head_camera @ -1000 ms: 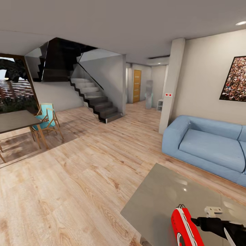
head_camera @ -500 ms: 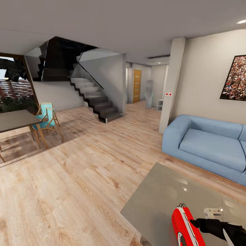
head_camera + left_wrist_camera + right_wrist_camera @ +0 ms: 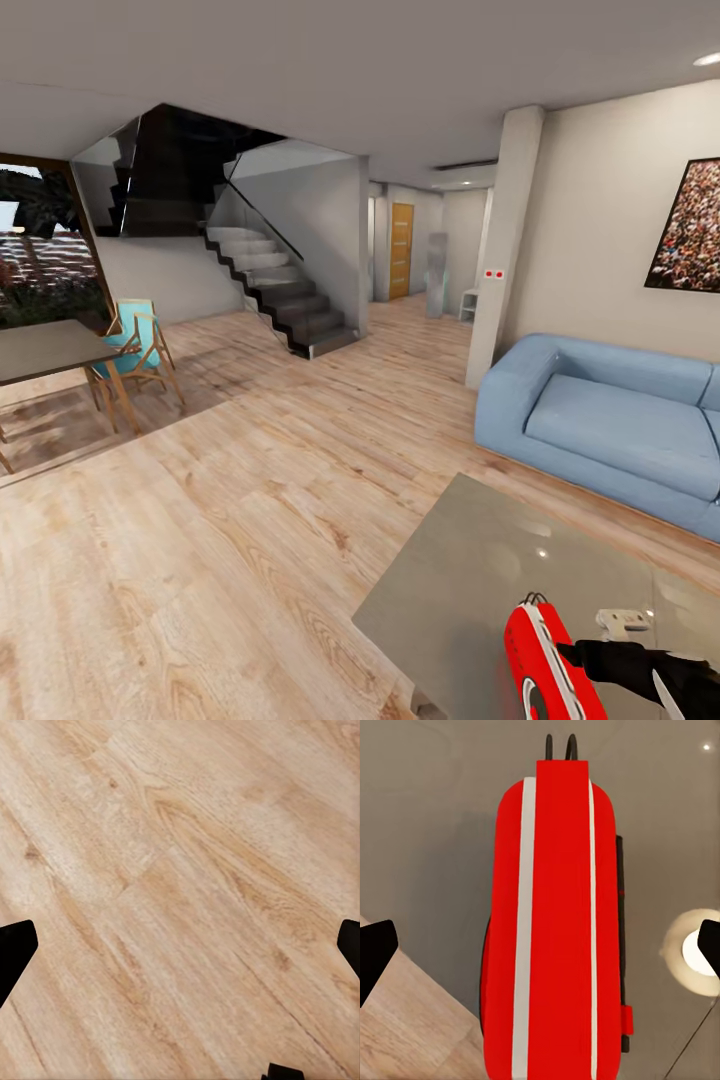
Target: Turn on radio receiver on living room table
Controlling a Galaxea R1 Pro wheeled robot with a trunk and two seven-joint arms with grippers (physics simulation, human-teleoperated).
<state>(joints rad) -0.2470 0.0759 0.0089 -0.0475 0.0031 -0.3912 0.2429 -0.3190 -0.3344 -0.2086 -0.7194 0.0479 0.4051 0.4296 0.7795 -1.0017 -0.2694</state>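
The red radio receiver [image 3: 552,668] stands upright on the near corner of the glossy grey coffee table [image 3: 465,565], its wire handle on top. In the right wrist view I see the radio receiver [image 3: 556,930] edge-on, red with white rim bands. My right gripper [image 3: 540,949] is open, with one dark fingertip [image 3: 375,952] far out on each side of the radio and neither touching it. My right arm [image 3: 640,668] reaches in just right of the radio. My left gripper [image 3: 180,949] is open over the pale wood floor [image 3: 187,870].
A light-blue sofa [image 3: 610,420] stands beyond the table under a framed crowd picture [image 3: 690,225]. At the left are a dark dining table [image 3: 45,350] and a turquoise chair [image 3: 135,345]. A staircase [image 3: 275,295] rises at the back. Wood floor [image 3: 220,520] lies between.
The head view has drifted very slightly. My right arm has settled a touch lower beside the radio. The radio has not moved.
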